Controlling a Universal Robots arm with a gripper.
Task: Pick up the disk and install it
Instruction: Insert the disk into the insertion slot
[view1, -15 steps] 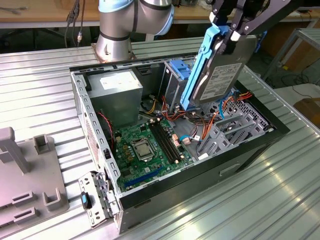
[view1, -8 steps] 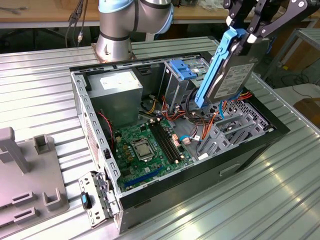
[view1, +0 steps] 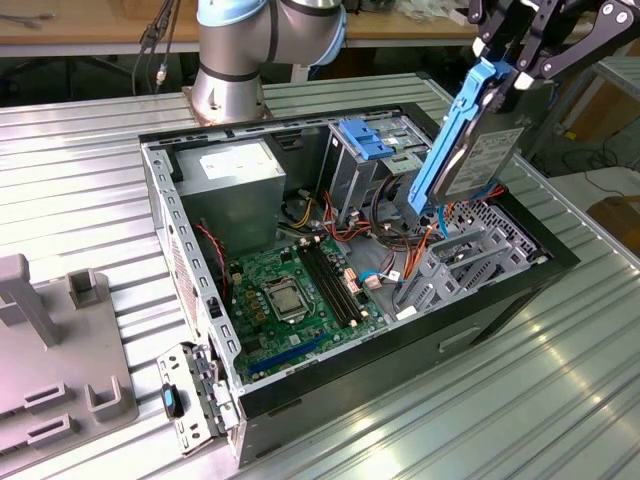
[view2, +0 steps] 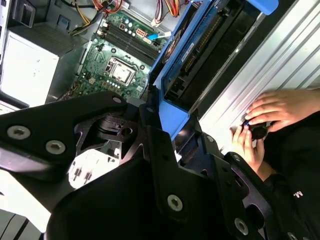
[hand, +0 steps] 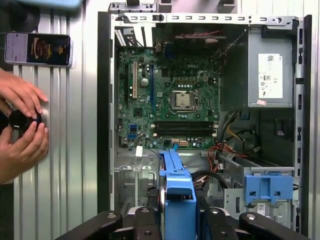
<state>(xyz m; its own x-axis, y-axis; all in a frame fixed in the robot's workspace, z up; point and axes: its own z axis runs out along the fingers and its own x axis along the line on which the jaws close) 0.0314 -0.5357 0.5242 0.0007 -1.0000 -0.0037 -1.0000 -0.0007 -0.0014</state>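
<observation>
Blue-framed, flat grey metal hard drive, the disk (view1: 478, 150), hangs pinched at its upper end by your black gripper (view1: 505, 78), its long axis slanting steeply down toward the grey drive bay (view1: 450, 255) in the open black computer case (view1: 400, 360).

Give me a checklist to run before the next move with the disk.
1. Grip: gripper shut on the disk: ok.
2. Disk over the open case, tilted, lower end toward the bay: ok.
3. Bay free: orange cables run beside it: cannot tell.
4. Hands out of the case, on the table beside it: ok.
5. Disk lined up with the bay: cannot tell.
</observation>
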